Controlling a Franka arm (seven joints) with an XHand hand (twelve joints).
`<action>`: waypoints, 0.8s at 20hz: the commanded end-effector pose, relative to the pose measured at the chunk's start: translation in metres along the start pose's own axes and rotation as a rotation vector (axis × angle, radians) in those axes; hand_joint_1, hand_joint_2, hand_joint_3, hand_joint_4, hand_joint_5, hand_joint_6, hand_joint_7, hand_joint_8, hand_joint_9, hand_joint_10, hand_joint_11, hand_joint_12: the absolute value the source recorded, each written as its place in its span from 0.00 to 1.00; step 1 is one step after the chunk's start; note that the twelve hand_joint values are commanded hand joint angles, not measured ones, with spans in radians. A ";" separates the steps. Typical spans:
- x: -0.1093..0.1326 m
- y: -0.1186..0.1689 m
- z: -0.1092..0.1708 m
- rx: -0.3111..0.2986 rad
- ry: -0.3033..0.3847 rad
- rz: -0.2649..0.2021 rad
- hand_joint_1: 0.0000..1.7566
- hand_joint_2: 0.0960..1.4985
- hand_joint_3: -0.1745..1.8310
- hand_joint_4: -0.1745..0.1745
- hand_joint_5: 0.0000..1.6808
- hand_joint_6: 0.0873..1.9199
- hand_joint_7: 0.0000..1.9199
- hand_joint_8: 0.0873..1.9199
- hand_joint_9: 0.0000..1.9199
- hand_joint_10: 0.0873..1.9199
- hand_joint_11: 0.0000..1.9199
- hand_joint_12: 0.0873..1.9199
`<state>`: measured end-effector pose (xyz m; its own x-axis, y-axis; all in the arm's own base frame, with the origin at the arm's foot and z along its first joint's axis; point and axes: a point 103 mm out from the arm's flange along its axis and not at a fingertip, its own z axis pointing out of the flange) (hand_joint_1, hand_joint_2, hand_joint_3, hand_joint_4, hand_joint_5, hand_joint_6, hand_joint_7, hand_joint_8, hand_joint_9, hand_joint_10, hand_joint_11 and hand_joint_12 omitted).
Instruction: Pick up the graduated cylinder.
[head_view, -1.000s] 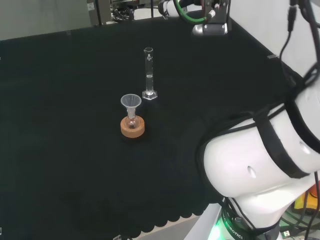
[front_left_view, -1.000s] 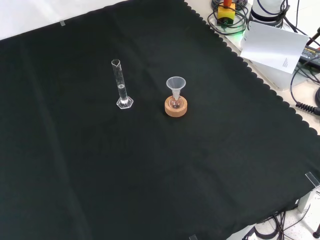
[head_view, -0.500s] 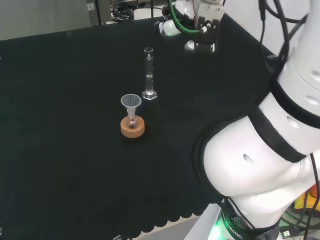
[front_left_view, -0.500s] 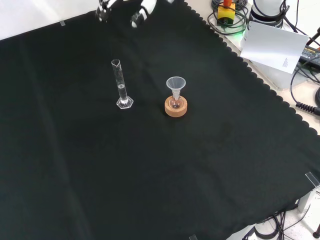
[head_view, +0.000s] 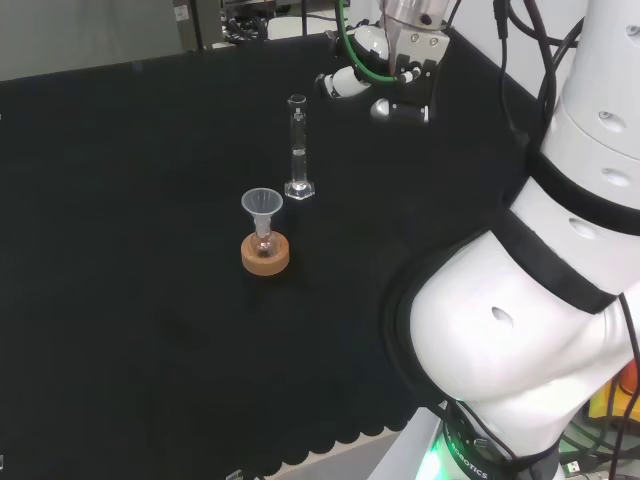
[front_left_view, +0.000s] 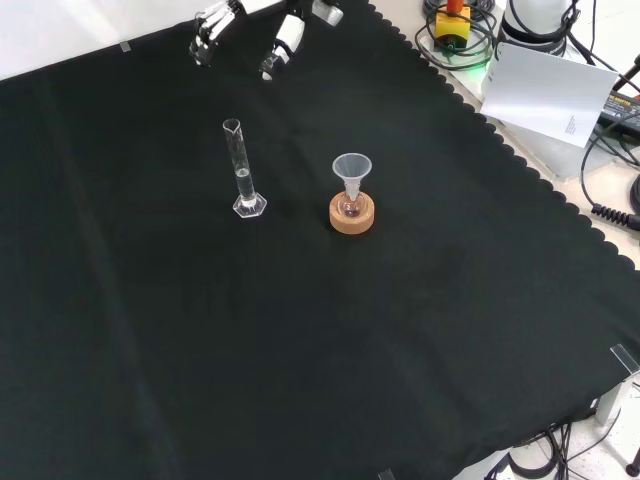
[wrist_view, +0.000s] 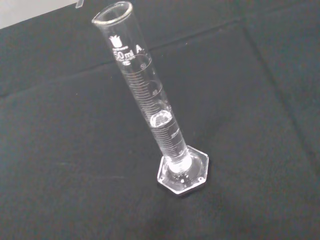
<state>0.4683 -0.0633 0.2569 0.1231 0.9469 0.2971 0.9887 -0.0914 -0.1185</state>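
In the head view, the graduated cylinder (head_view: 297, 148) is seen upright on the black cloth (head_view: 130, 300), just beyond a funnel (head_view: 262, 206) set in a flask on a cork ring (head_view: 265, 253). The hand (head_view: 385, 85) is held to its right, apart, fingers relaxed and grasping nothing.

In the front view, the hand (front_left_view: 250, 25) is seen beyond the cylinder (front_left_view: 242, 170); the funnel (front_left_view: 351, 175) is to the right.

In the wrist view, the cylinder (wrist_view: 150, 105) is shown on its hexagonal foot.

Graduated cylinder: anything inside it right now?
The clear glass graduated cylinder stands upright on its hexagonal base. A clear liquid level shows partway up, below the middle, with nothing else inside. Nothing covers its open top; the hand is well clear of it.
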 end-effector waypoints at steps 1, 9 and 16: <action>-0.005 0.024 0.065 0.021 0.201 -0.134 0.43 0.54 0.21 0.34 0.20 0.00 0.04 0.28 0.13 0.31 0.01 0.71; -0.009 0.028 0.086 0.024 0.271 -0.138 0.45 0.48 0.29 0.34 0.23 0.00 0.10 0.31 0.17 0.31 0.01 0.71; -0.014 0.029 0.097 0.041 0.290 -0.123 0.47 0.45 0.32 0.35 0.26 0.00 0.13 0.31 0.19 0.30 0.02 0.71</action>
<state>0.4865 -0.0890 0.3127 0.0079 0.9137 0.4063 0.9960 -0.0434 0.0782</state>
